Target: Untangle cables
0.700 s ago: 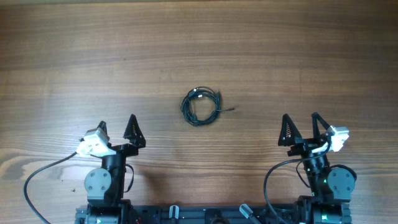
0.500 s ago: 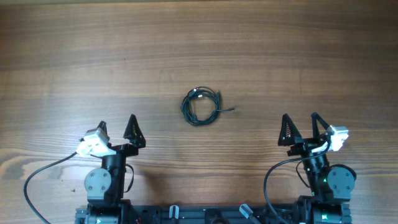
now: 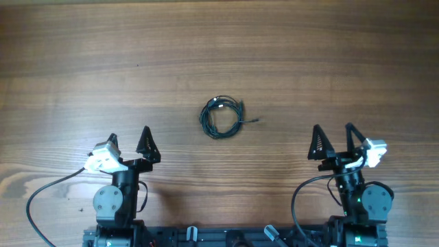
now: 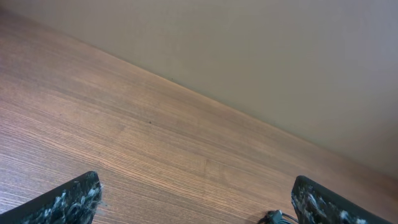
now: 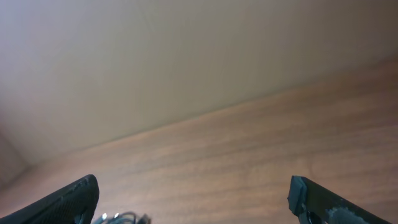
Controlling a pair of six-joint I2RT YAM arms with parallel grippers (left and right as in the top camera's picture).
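Note:
The cables [image 3: 221, 116] lie as one small coil of thin dark wire in the middle of the wooden table, with a short plug end sticking out to the right. My left gripper [image 3: 129, 139] is open and empty at the front left, well short of the coil. My right gripper [image 3: 333, 140] is open and empty at the front right. A bit of the coil shows at the bottom edge of the left wrist view [image 4: 273, 218] and of the right wrist view [image 5: 121, 218].
The wooden table [image 3: 219, 55] runs to a plain wall at the far side. The arm bases and their thick black cables [image 3: 41, 195] sit along the front edge.
The right arm has shifted very slightly. The coil and the left arm have not moved.

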